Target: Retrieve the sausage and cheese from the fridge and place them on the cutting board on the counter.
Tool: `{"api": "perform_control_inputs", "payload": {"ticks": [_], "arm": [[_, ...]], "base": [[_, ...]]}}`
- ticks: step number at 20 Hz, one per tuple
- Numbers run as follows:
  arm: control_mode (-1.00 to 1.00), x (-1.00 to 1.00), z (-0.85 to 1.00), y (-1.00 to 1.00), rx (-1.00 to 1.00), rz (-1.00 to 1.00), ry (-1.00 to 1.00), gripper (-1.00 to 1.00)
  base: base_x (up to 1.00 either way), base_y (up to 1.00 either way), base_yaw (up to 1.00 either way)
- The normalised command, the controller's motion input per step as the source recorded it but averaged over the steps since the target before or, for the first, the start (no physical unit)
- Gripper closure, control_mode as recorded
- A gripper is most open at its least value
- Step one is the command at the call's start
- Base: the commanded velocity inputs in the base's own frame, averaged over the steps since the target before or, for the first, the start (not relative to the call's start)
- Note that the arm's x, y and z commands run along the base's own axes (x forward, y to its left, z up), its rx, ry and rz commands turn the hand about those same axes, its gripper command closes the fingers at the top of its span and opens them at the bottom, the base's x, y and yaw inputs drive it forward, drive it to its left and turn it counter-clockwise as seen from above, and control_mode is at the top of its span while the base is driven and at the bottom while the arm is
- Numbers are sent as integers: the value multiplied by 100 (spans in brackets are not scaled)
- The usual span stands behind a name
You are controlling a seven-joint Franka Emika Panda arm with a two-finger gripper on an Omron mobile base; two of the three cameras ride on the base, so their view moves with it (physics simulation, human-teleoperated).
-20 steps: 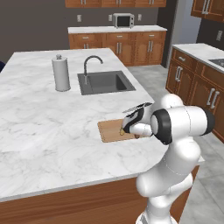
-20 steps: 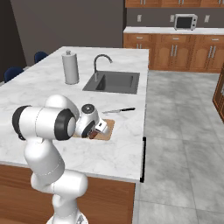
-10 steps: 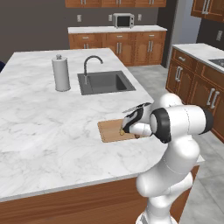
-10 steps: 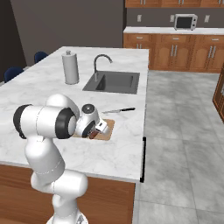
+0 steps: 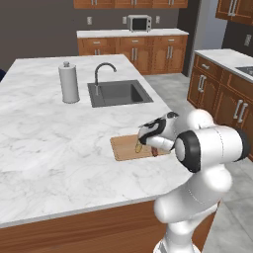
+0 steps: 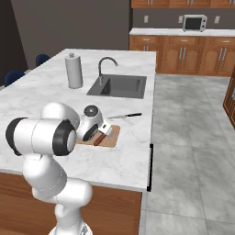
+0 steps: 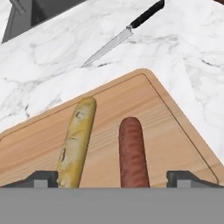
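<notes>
Your gripper (image 7: pixel 112 178) has spread its tips apart since a second ago, leaving the sausage (image 7: pixel 132 153) beside the cheese (image 7: pixel 76 141) on the cutting board (image 7: pixel 175 127), mid-frame; both look delivered.

L base cam sat behind arm, looked fwd/down over the counter (image 5: pixel 49 128); cutting board (image 5: pixel 123 147) at frame centre, sink (image 5: pixel 118 93) above it, arm at lower right. R base cam gave same counter (image 6: pixel 36 98) from other side; arm lower left, cutting board (image 6: pixel 113 136) centre, sink (image 6: pixel 120 86) upper centre. Hand cam was v. close, looked down on cutting board (image 7: pixel 166 118); knife (image 7: pixel 122 35) at frame top.
</notes>
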Motion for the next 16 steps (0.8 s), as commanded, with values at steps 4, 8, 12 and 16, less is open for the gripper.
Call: {"api": "perform_control_inputs", "payload": {"ticks": [4,8,12,16], "arm": [[-100,-37,53,0,1,0,-15,-100],[-100,-45,54,0,0,0,-1,-100],[-100,-53,52,0,0,0,0,-100],[-100,-56,51,1,0,0,0,-100]], "base": [[0,0,0],[0,0,0],[0,0,0],[0,0,0]]}}
